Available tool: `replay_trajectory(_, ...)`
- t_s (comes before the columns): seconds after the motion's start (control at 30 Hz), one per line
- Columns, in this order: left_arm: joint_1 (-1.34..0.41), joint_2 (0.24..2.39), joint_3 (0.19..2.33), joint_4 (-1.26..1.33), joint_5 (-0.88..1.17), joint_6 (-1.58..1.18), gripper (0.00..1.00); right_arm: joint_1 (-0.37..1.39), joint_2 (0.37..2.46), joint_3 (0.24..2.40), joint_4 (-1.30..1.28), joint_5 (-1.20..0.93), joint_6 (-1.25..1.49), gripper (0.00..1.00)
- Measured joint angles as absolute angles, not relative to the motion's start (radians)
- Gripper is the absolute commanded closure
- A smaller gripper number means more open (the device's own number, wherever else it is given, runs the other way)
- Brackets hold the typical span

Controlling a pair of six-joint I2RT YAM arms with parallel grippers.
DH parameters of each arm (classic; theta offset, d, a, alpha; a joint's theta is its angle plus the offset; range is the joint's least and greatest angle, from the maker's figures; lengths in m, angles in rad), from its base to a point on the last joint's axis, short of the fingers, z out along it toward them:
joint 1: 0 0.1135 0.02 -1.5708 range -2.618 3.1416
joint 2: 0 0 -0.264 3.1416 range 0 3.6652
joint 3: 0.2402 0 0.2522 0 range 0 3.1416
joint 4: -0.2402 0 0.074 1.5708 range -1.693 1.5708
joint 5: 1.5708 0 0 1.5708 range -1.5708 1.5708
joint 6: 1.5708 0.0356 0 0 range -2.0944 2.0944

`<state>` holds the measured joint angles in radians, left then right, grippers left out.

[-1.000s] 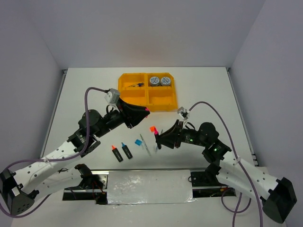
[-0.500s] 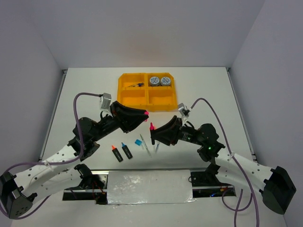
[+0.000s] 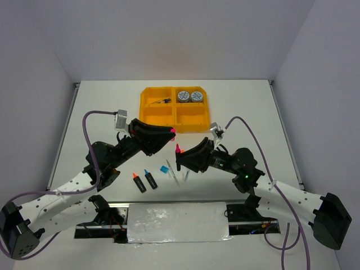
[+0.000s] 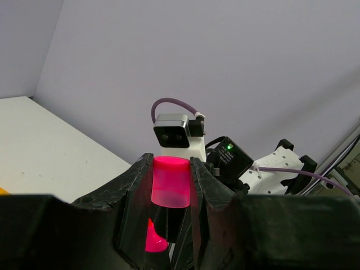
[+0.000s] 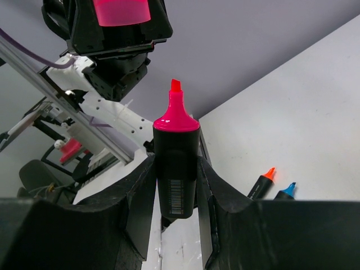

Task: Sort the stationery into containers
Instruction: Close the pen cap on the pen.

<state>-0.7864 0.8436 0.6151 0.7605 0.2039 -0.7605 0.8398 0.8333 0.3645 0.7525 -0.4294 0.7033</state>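
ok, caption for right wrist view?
Right gripper holds an uncapped pink highlighter facing the pink cap in the left gripper.

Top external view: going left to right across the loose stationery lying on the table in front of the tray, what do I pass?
Orange-topped highlighter → blue-topped highlighter → small blue square → thin pale pens.

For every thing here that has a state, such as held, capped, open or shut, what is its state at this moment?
Left gripper: fingers shut on the pink cap.
Right gripper: fingers shut on the pink highlighter.
Pink highlighter: uncapped, tip up.
Orange highlighter: uncapped, lying flat.
Blue highlighter: uncapped, lying flat.
Tape rolls: both inside the tray, far right compartment.
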Motion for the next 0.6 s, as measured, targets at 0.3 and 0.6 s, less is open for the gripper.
replay_trajectory(0.3,-0.805,0.862,0.585,0.825,0.203,-0.789,1.00,0.874,0.870,0.390,0.770,-0.421,0.713,0.85)
replay_trajectory(0.6,-0.820,0.862,0.572,0.836,0.185,-0.785,1.00,0.912,0.865,0.413,0.773,-0.397,0.707,0.85)
